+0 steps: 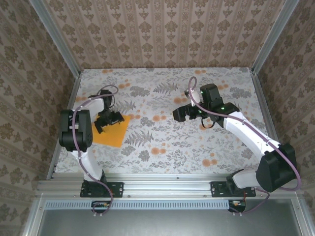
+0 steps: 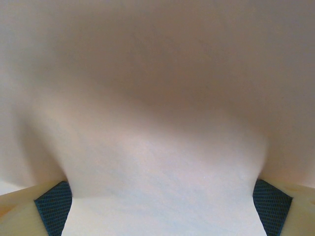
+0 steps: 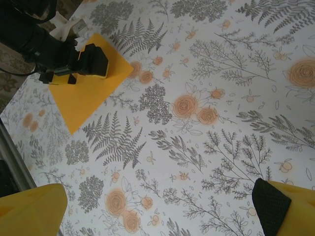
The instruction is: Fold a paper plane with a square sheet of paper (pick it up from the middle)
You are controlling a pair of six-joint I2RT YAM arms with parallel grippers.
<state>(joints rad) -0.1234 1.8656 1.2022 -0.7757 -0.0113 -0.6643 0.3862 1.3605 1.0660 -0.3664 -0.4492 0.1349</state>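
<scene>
The square sheet of paper [image 1: 112,133] lies flat and unfolded on the printed tabletop at the left, bright orange. My left gripper [image 1: 109,121] is pressed down over its far part, jaws spread wide. In the left wrist view a blurred pale surface lies close between the dark pads [image 2: 52,209], with my left gripper [image 2: 161,212] open around it. The right wrist view has the sheet [image 3: 83,101] at upper left under the left gripper [image 3: 74,66]. My right gripper [image 1: 179,114] hovers open over mid-table, and nothing sits between its yellow fingers [image 3: 29,209]. The paper plane is out of view.
The flower-and-fern tabletop [image 1: 162,142] stretches between the two arms. Patterned walls with metal frame posts [image 1: 74,64] close in the left, right and back sides. A metal rail [image 1: 162,179] runs along the near edge by the arm bases.
</scene>
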